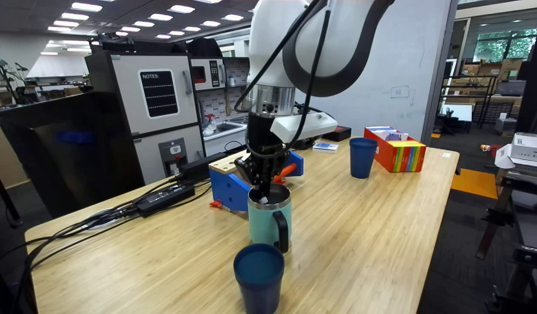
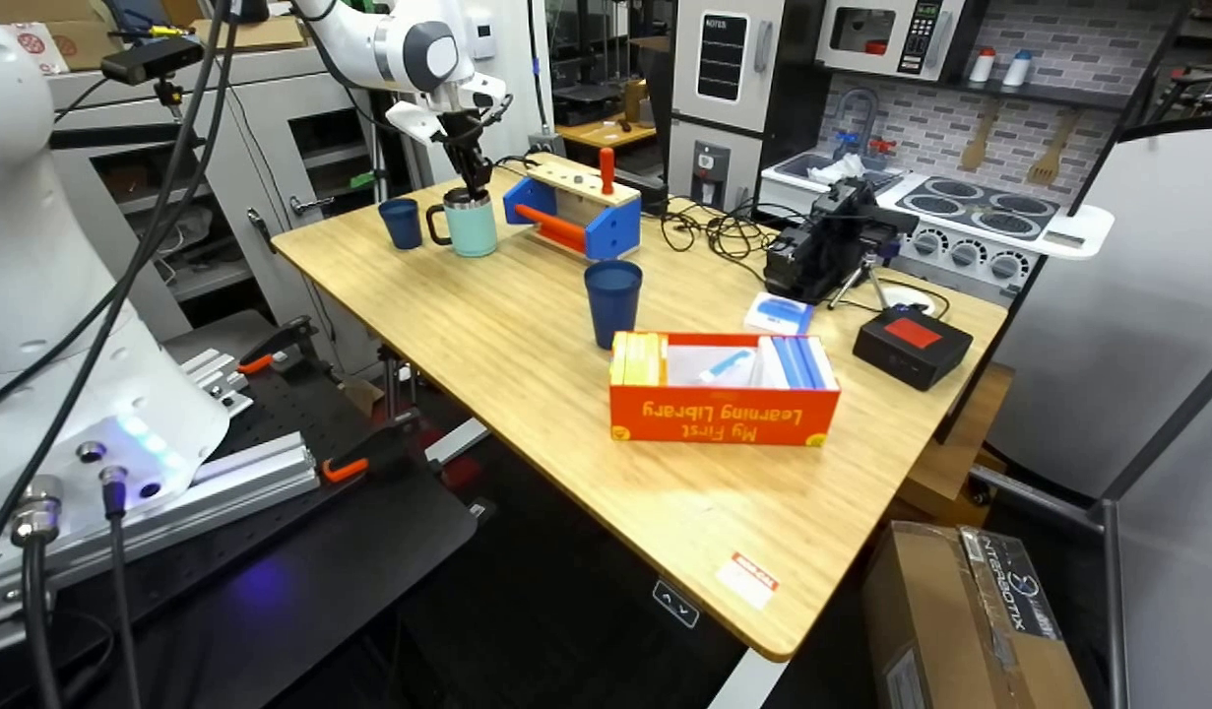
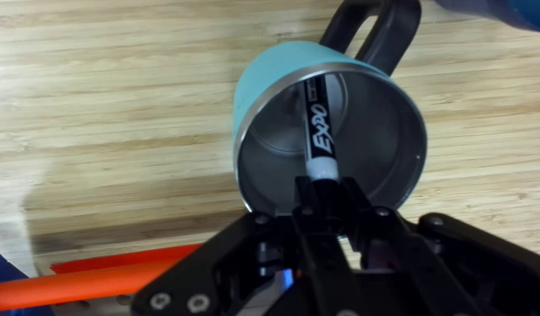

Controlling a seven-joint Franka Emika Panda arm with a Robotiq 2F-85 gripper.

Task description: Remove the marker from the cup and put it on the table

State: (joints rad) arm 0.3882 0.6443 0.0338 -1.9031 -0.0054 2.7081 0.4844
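The marker (image 3: 320, 127), black with white lettering and a pale band, stands tilted inside the cup. The cup (image 3: 270, 79), a teal mug with a black handle and silvery rim, stands upright on the table (image 3: 120, 109); it shows in both exterior views (image 1: 260, 224) (image 2: 474, 229). My gripper (image 3: 324, 186) points down at the cup's mouth, with its fingertips closed around the marker's dark upper end. In an exterior view the gripper (image 1: 264, 194) reaches just inside the rim. The marker's lower end is hidden by the rim, so I cannot tell whether it touches the bottom.
A dark blue cup (image 1: 259, 279) stands close to the mug on its handle side. A blue toy bench (image 1: 233, 192) with an orange rod (image 3: 76, 281) is beside the mug. Another blue cup (image 2: 613, 295), a red book box (image 2: 724, 414) and cables (image 1: 120, 213) are on the table.
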